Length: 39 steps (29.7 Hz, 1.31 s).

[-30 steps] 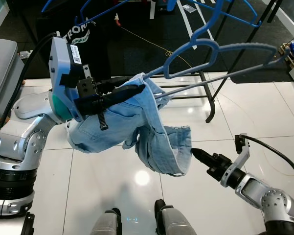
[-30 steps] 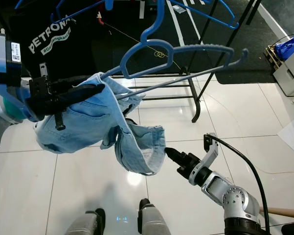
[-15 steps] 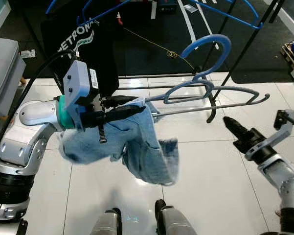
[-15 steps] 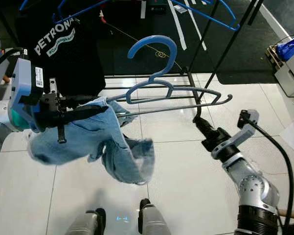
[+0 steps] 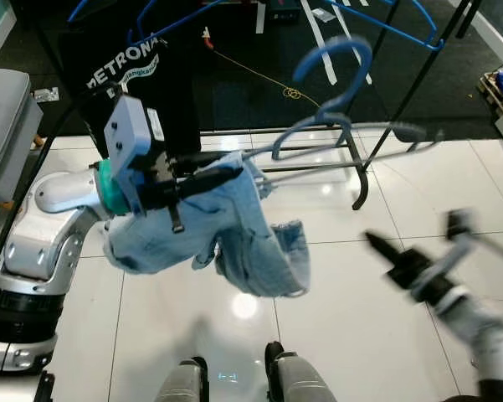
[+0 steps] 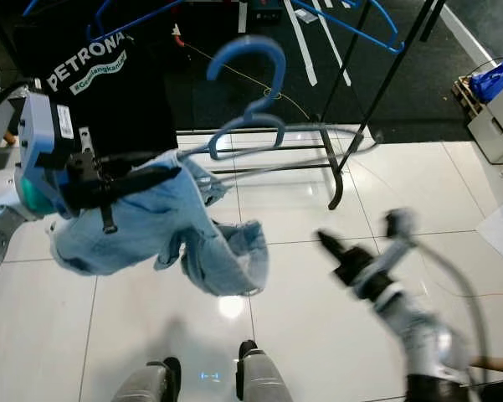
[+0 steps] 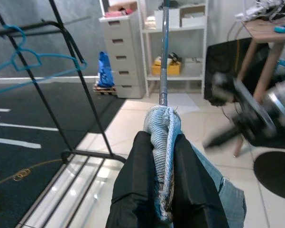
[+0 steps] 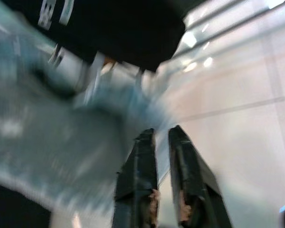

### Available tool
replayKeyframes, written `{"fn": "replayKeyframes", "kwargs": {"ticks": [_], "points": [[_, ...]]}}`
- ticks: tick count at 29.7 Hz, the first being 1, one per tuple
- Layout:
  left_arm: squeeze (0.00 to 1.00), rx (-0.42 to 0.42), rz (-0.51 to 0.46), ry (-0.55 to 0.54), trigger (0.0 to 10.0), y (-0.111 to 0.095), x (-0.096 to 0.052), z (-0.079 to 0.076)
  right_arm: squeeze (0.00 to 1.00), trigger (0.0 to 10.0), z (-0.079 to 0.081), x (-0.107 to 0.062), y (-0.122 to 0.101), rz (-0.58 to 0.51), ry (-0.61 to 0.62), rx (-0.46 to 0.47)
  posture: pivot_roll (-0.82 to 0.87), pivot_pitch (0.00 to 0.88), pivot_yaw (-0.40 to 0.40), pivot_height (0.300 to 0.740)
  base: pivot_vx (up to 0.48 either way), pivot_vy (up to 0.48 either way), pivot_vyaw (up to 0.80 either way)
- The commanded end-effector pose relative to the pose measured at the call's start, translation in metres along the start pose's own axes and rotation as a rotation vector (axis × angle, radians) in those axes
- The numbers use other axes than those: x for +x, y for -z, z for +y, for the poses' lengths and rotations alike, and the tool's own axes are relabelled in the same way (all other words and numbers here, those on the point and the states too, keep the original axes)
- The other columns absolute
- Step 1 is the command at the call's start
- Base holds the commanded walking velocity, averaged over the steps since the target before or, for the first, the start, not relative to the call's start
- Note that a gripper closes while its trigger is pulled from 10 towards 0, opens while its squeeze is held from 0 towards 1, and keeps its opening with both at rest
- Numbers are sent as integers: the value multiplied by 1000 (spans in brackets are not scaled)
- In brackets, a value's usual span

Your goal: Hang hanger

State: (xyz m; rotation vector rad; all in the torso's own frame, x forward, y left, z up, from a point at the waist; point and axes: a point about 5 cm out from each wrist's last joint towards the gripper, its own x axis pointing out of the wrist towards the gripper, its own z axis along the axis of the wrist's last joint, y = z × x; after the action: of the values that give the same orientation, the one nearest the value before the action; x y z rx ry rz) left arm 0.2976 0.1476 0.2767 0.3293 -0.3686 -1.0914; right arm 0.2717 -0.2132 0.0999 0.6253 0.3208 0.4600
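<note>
My left gripper (image 5: 222,177) is shut on a grey-blue hanger (image 5: 343,134) and on the light blue denim shorts (image 5: 234,239) draped over its near end. The hanger's bar runs out to the right at chest height, with its hook (image 5: 335,59) standing up, blurred. In the left wrist view the denim (image 7: 163,161) is pinched between my black fingers (image 7: 137,190), and the hanger bar (image 7: 164,57) runs on ahead. My right gripper (image 5: 375,244) is blurred in motion, low at the right, apart from the shorts, its fingertips (image 8: 149,135) close together and holding nothing.
A black clothes rack (image 5: 402,92) stands ahead at the edge of a dark carpet, with blue hangers (image 5: 385,21) and a black printed T-shirt (image 5: 142,75) on it. A grey seat (image 5: 0,117) is at the left. Boxes (image 6: 494,109) sit at the right. My feet (image 5: 234,381) stand on white tiles.
My right arm rose to the right away from the shorts' hem and now swings back down, blurred. The hanger's hook has dropped lower. The left gripper keeps its hold.
</note>
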Motion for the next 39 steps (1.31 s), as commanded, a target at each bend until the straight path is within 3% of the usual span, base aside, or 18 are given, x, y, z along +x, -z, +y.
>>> {"fn": "replayKeyframes", "kwargs": {"ticks": [1, 7, 21, 23, 24, 25, 26, 27, 34, 39], "points": [[0, 14, -20, -9, 0, -6, 0, 1, 1000, 10000, -3, -3, 4, 18, 21, 5, -53, 149, 39, 740, 0, 0, 0], [0, 27, -51, -5, 0, -12, 6, 0, 1000, 10000, 3, 14, 28, 92, -23, 17, -49, 141, 41, 740, 0, 0, 0], [0, 37, -76, 8, 0, -18, 7, -1, 1000, 10000, 5, 22, 21, 8, -35, 69, -40, 130, 36, 740, 0, 0, 0], [0, 36, -85, 15, 0, -20, 8, -2, 1000, 10000, 6, 22, 23, 21, -50, 124, -43, 131, 40, 740, 0, 0, 0], [0, 35, -98, 19, 0, -22, 9, -2, 886, 10000, 7, 24, 30, 68, -62, 167, -45, 132, 44, 740, 0, 0, 0], [0, 34, -109, 22, 0, -24, 11, -2, 129, 10000, 6, 26, 36, 108, -65, 205, -45, 132, 44, 740, 0, 0, 0], [0, 34, -109, 22, 0, -24, 11, -2, 129, 10000, 6, 26, 36, 108, -65, 205, -45, 132, 44, 740, 0, 0, 0], [0, 35, -119, 26, 0, -26, 13, -3, 0, 10000, 6, 29, 40, 131, -63, 228, -47, 132, 46, 740, 0, 0, 0], [0, 36, -142, 45, 0, -32, 17, -4, 0, 10000, 5, 45, 43, 135, -48, 263, -45, 134, 44, 740, 0, 0, 0], [0, 41, -150, 41, 0, -35, 16, -3, 0, 10000, 5, 56, 33, 87, -21, 224, -40, 136, 36, 740, 0, 0, 0]]}}
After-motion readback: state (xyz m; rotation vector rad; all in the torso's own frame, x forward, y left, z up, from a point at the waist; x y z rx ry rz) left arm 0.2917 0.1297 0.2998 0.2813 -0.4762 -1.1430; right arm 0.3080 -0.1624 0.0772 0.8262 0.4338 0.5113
